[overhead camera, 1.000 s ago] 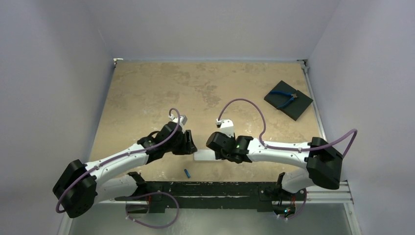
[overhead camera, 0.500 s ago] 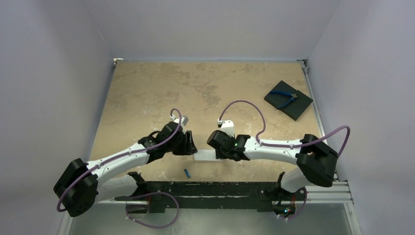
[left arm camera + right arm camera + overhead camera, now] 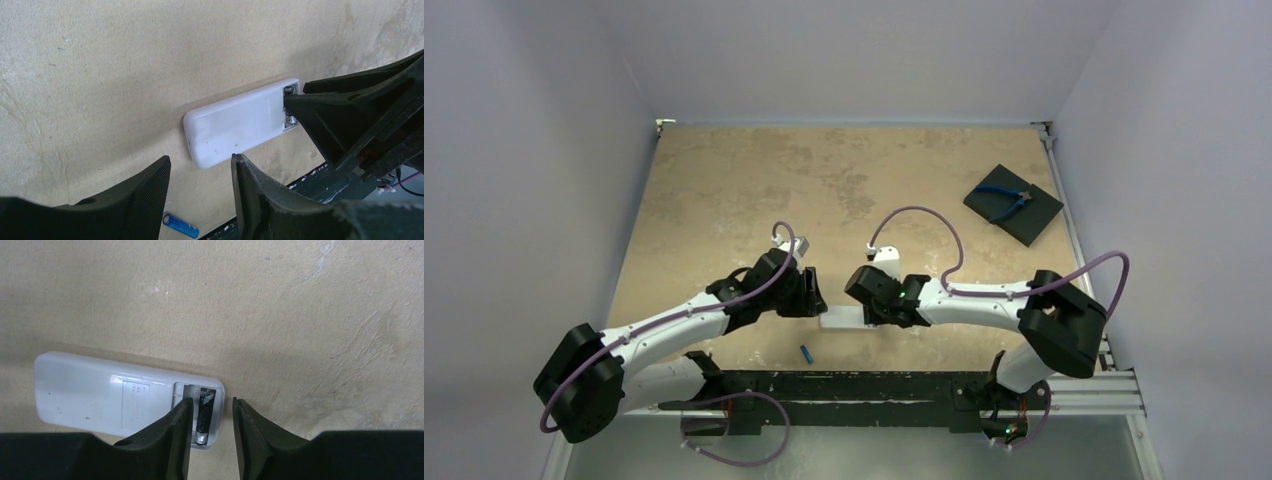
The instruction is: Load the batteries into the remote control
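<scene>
Down between the open right hand's (image 3: 211, 401) fingers (image 3: 176, 437) sits the remote control's (image 3: 100, 395) dark battery (image 3: 205, 415).

Tabletop (image 3: 724, 180): tan, mottled, with darker blotches toward the upper centre of the top view and fine scratches and pits in the wrist views. It fills the middle of the frame. Back wall (image 3: 844, 50) is plain pale lavender-grey across the top. Left wall (image 3: 524, 150) and right wall (image 3: 1184, 150) are the same colour and close in both sides. No windows in view. Thin metal rail (image 3: 1072, 230) runs down the table's right edge. Small light bracket (image 3: 662, 124) sits at the upper left corner. Dark scuffed bar (image 3: 854, 385) lies along the near edge at the bottom. Grey surface (image 3: 874, 455) shows below it. Light is even and diffuse, shadows soft and short.
</scene>
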Controlling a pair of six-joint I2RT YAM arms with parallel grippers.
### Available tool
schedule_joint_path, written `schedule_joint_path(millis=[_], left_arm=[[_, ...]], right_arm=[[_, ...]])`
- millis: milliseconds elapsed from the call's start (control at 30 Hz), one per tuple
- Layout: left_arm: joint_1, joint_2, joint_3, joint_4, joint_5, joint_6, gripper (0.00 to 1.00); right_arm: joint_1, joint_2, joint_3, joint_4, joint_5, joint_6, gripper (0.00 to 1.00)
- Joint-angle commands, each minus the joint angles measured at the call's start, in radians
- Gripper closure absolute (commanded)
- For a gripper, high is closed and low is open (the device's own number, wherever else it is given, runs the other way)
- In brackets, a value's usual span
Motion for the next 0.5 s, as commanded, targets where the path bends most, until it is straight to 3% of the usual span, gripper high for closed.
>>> schedule_joint_path(millis=[0,300,467], left_arm=[[-0.003,-0.009,-0.012,0.038,0.010,0.016,0.52],[-0.002,-0.014,-0.013,0.032,0.007,0.015,0.52],[-0.002,-0.021,-0.014,0.029,0.005,0.013,0.52]], right_arm=[[-0.004,0.008,-0.012,0.019,0.003,0.022,0.59],[-0.004,0.020,-0.028,0.026,-0.004,0.029,0.65],[-0.004,0.018,-0.033,0.035,-0.013,0.029,0.75]])
